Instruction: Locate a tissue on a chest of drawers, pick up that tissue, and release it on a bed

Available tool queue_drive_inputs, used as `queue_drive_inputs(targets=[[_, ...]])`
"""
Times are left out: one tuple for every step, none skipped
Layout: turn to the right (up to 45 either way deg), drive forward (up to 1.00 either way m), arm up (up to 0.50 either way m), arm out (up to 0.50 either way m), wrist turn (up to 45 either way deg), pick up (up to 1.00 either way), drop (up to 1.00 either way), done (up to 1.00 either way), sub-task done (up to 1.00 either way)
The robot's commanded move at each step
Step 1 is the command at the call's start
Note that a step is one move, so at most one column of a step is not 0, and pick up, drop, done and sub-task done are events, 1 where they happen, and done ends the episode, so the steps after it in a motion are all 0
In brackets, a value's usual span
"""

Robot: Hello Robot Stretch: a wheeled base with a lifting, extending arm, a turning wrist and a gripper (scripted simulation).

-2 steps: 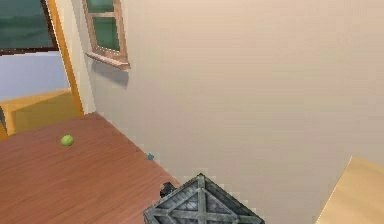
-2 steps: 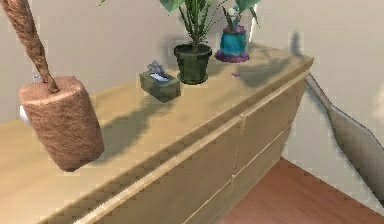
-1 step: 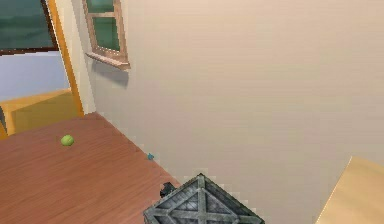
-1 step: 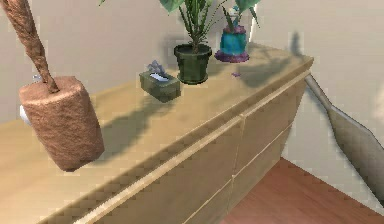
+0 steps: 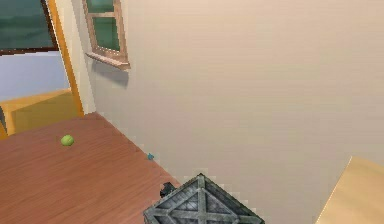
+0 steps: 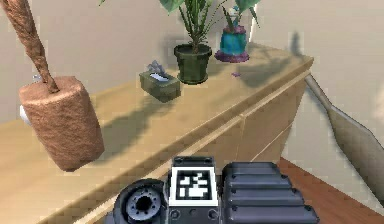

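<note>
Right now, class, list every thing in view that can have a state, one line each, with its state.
Light wooden chest of drawers, drawers look shut.
Green tissue box, upright on the chest, white tissue poking out.
Dark-potted leafy plant, upright.
Blue pot with pink base, upright.
Brown fuzzy cylinder, upright.
Small green ball, lying on the wooden floor.
Claw, cannot tell whether it holds anything.

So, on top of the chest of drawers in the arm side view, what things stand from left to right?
Big brown pot with a trunk → tissue box → dark plant pot → blue plant pot.
</note>
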Motion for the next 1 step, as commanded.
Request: queue_drive_inputs(targets=[[0.0, 0.0, 0.0, 0.46, 0.0, 0.0, 0.0, 0.0, 0.0]])
